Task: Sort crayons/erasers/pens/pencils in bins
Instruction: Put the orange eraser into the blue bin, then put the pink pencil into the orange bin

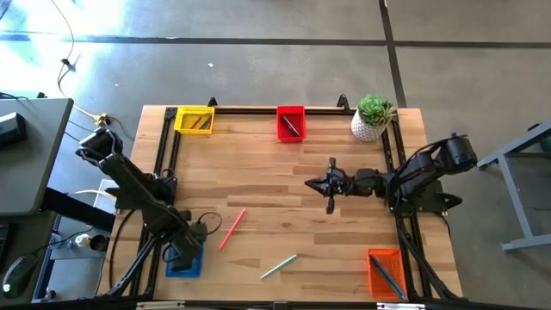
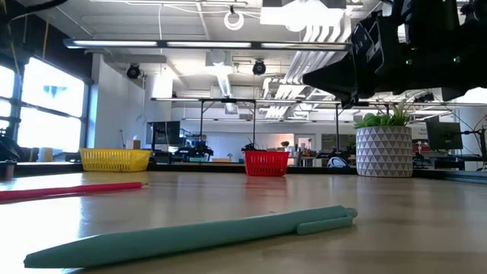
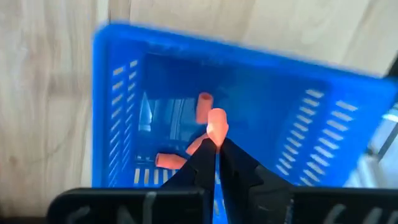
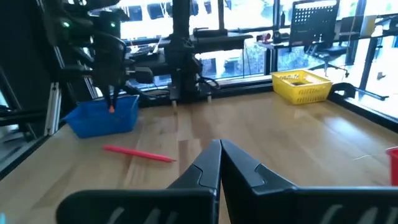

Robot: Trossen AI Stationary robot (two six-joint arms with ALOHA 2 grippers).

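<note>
Left gripper (image 3: 216, 144), fingers pinching an orange eraser (image 3: 217, 122), hangs inside the blue bin (image 3: 118, 118) at the table's (image 1: 284, 176) near-left corner; release low, centred; right gripper (image 1: 330, 191), fingers together, moves over mid-table.

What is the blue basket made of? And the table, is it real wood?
The blue basket looks like shiny plastic: smooth walls with neat moulded slots. The table looks like wood, made of pale planks with grain lines, though it could be a wood-look top. The left tool holds a small orange piece over the basket; it looks soft and rubbery, maybe an eraser.
</note>
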